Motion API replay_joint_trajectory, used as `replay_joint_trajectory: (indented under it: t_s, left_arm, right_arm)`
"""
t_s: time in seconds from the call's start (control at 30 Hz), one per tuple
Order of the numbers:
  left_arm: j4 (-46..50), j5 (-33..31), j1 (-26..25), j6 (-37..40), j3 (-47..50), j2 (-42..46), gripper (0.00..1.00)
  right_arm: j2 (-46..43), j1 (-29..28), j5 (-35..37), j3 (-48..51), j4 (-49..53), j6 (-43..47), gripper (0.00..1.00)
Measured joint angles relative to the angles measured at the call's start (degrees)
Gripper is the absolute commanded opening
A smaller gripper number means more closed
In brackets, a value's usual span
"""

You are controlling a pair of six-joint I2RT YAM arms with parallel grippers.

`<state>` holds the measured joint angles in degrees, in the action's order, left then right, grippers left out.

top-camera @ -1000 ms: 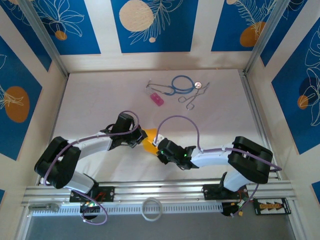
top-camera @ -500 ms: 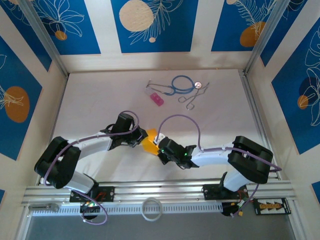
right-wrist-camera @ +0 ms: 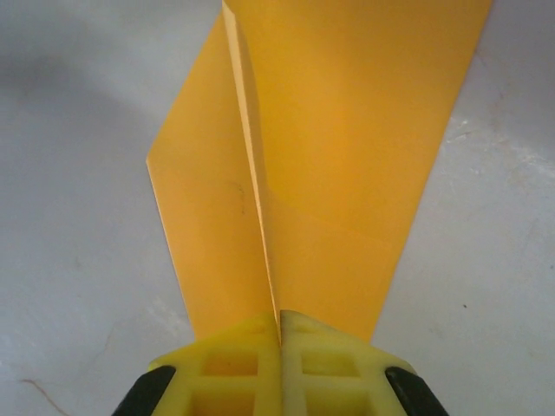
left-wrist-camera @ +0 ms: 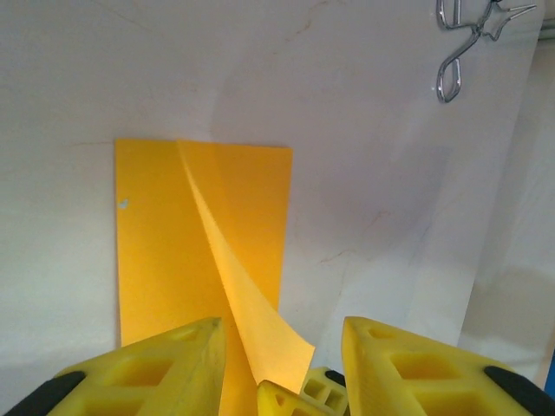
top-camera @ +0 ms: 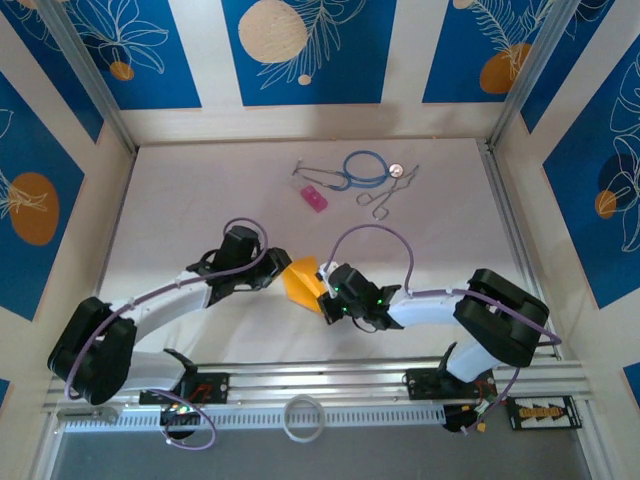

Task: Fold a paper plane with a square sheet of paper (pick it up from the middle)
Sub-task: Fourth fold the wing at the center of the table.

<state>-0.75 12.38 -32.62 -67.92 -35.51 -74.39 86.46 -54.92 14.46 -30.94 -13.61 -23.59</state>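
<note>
- Creasing of the square sheet of paper [top-camera: 299, 281] is judged to be the step in hand. The sheet is seen doubled over on the white worktop [top-camera: 200, 200], near the front edge and between the two arms, and no pointed nose has been formed yet.
- The right fingers [right-wrist-camera: 234, 368] are pressed together on the near end of a raised ridge in the sheet. In the right wrist view the ridge runs straight away from them, and a flap slopes down to the worktop on either side.
- The left fingers [left-wrist-camera: 169, 368] are held apart with nothing clamped between them. A curled flap of the sheet runs to the right fingers, well below the gap.
- The task is judged to be at an early stage, since the corner folds and the dart shape are not yet made.
- A fresh grip on the loose flap by the left fingers is probably called for next, so that it can be laid flat and its crease pressed. The ridge would need to be pinned by the right fingers so the thin sheet is not dragged or skewed.
- A pink block [top-camera: 314, 198], a blue stethoscope [top-camera: 365, 167] and metal forceps [top-camera: 385, 195] lie well apart from the sheet at the far side and need not be disturbed.
</note>
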Motion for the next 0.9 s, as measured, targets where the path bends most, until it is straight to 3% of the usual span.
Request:
replay_joint_trajectory:
  t_s: [0.1,0.53,0.9]
  left_arm:
    - [0.04,-0.52,0.00,0.20,0.48,0.11,0.37]
    - [-3.54,3.06,-0.02,0.85,1.49,-5.68,0.08]
    - [-4.90,4.15,-0.28,0.79,1.53,-8.55,0.03]
  right_arm:
    - [0.02,0.72,-1.64,0.35,-1.53,-1.29,0.00]
    - [1.64,1.33,-2.32,2.19,-4.24,-3.41,0.00]
    - [1.64,0.57,-0.09,2.21,-4.11,-3.61,0.01]
